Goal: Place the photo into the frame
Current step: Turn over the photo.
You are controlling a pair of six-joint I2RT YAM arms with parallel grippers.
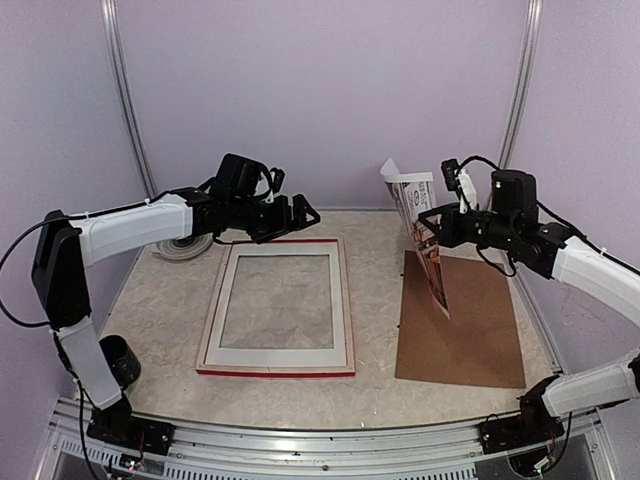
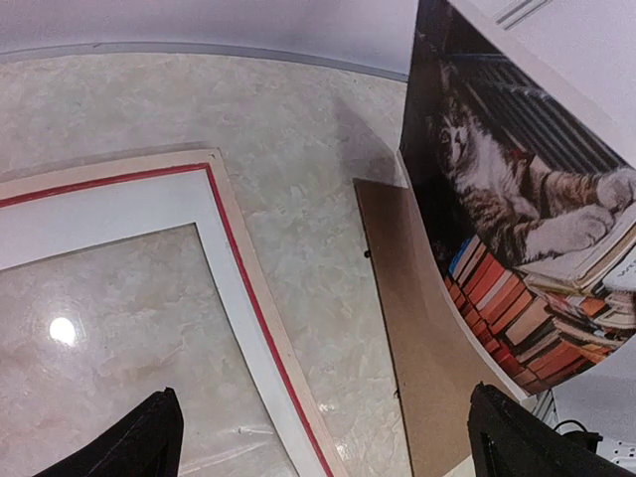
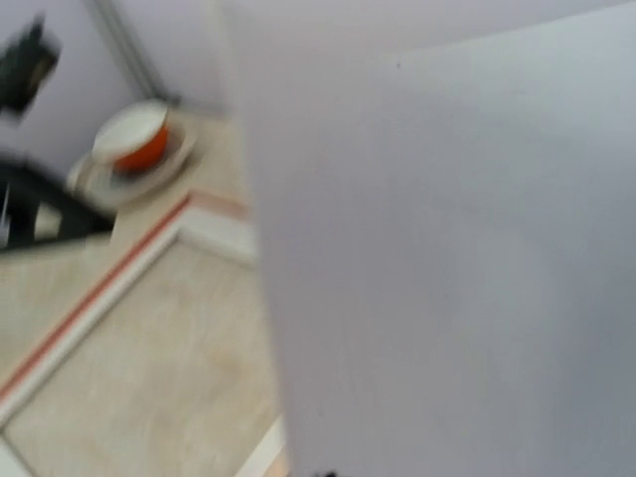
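While the right gripper (image 1: 432,222) seems to pinch the photo (image 1: 437,285) upright by the desk's right edge, it bows and may buckle or slip short of the mid-desk frame (image 1: 345,300), where the left gripper (image 1: 297,222) hovers spread.

below me the frame (image 1: 275,357) shows pale bare wood, a red painted edge and a smooth white inner band; its pane (image 2: 89,338) throws back glare. the photo (image 2: 517,209) is thin, bending paper, printed side smooth, back matt white. backing board (image 1: 465,320) dull brown; table (image 1: 375,300) mottled.

Printed lettering shows on a white panel of the photo sheet.
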